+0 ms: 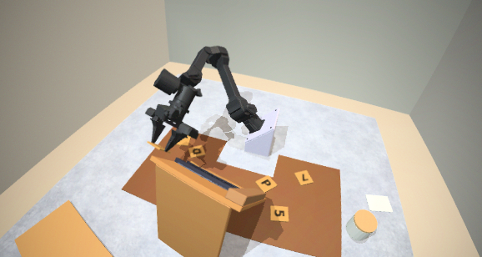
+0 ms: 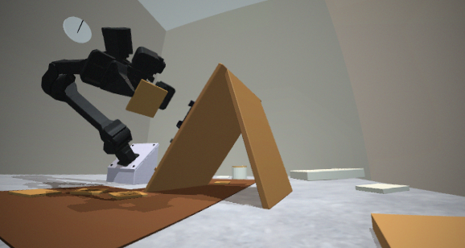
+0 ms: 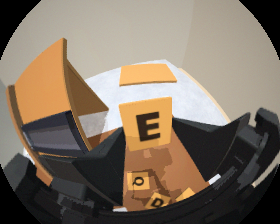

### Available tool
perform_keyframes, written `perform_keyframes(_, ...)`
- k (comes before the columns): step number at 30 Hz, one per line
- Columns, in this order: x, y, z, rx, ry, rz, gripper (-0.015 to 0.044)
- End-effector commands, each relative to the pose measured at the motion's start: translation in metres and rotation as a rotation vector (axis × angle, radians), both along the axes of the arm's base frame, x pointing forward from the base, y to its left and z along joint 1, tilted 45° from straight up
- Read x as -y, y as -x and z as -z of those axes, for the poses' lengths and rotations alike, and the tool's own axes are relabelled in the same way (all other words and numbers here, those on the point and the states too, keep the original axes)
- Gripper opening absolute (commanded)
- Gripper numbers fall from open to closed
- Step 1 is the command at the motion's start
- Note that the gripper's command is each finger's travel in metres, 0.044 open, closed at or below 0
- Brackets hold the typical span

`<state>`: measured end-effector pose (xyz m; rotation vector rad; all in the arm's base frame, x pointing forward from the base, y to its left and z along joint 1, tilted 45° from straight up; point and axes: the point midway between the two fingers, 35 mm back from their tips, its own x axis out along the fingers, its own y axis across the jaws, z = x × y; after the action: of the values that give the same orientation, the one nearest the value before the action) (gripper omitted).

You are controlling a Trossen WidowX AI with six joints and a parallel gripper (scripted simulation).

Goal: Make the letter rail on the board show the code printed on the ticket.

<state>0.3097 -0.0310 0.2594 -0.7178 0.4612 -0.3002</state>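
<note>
Tile E Waits Beyond the Rail's Near End

Across the pale worktop (image 1: 354, 143) (image 2: 334, 223) (image 3: 191, 100) stands the big leaning board (image 1: 188, 210) (image 2: 193, 146) (image 3: 41, 90), the arm (image 1: 229, 83) (image 2: 86, 108) reaching out to one end of it. Beneath lies the brown mat (image 1: 313, 202) (image 2: 100, 223) (image 3: 186, 165). Along the board's sloping face runs the dark rail (image 1: 206, 173) (image 3: 53, 135), and here's the crucial line: the tool (image 1: 161, 146) (image 2: 150, 91) (image 3: 148, 125) hangs just past its left end in the top view, which looks like the way in, while the wooden block (image 1: 246, 194) sits at the other.

And it has its piece! The tool is pinching tile E (image 1: 155, 145) (image 2: 146, 99) (image 3: 131, 117) by opposite edges, clear of the board, its letter facing the wrist camera. From that camera the rail lies to the left, so the coming push should go that way, once the tile is tilted to the board's slope and squared with the channel. Come in crooked and it could catch on the lip, I'd judge.

Down on the mat, tile P (image 1: 266, 183) and tile 5 (image 1: 279, 214) lie loose. The ticket's code can't be read from here, so E's turn in the order stays unconfirmed.
</note>
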Motion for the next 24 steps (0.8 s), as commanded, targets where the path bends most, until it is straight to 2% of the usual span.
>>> perform_keyframes(1, 0.0010, -0.0016, 0.0007, -0.001, 0.002, -0.003, 0.0000)
perform_keyframes(24, -0.0073, -0.0012, 0.0070, -0.001, 0.002, -0.003, 0.0000)
